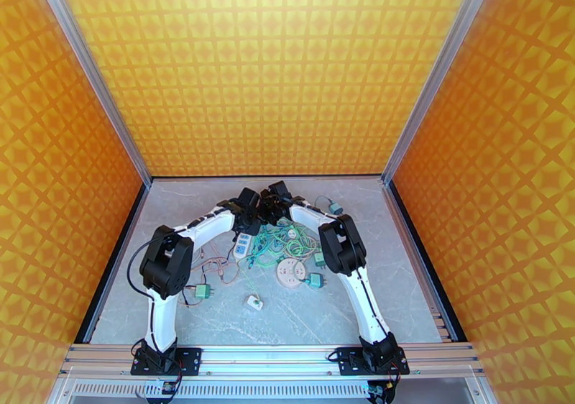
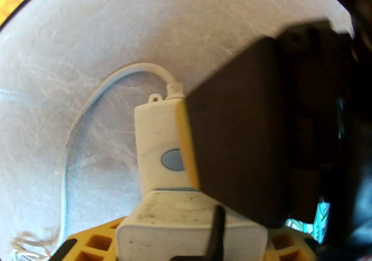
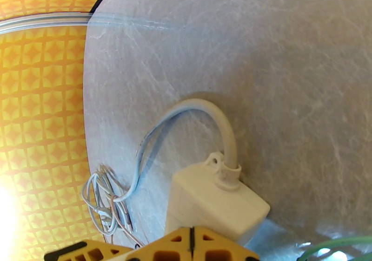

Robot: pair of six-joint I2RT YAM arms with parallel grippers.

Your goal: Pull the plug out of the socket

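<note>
Clamped in the left tool (image 2: 190, 245): white plug (image 2: 186, 218), seated on the white power strip (image 2: 156, 136) just beside the switch (image 2: 172, 159), far middle of the counter (image 1: 287, 312). Closed tight, tips pressing on the strip's cord end: right tool (image 3: 191, 244).

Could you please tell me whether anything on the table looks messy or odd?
Yes: a tangle of green wires sprawls mid-table beside a white power strip and a round socket, and a green plug lies loose to the left. Nothing looks broken or spilled.
</note>
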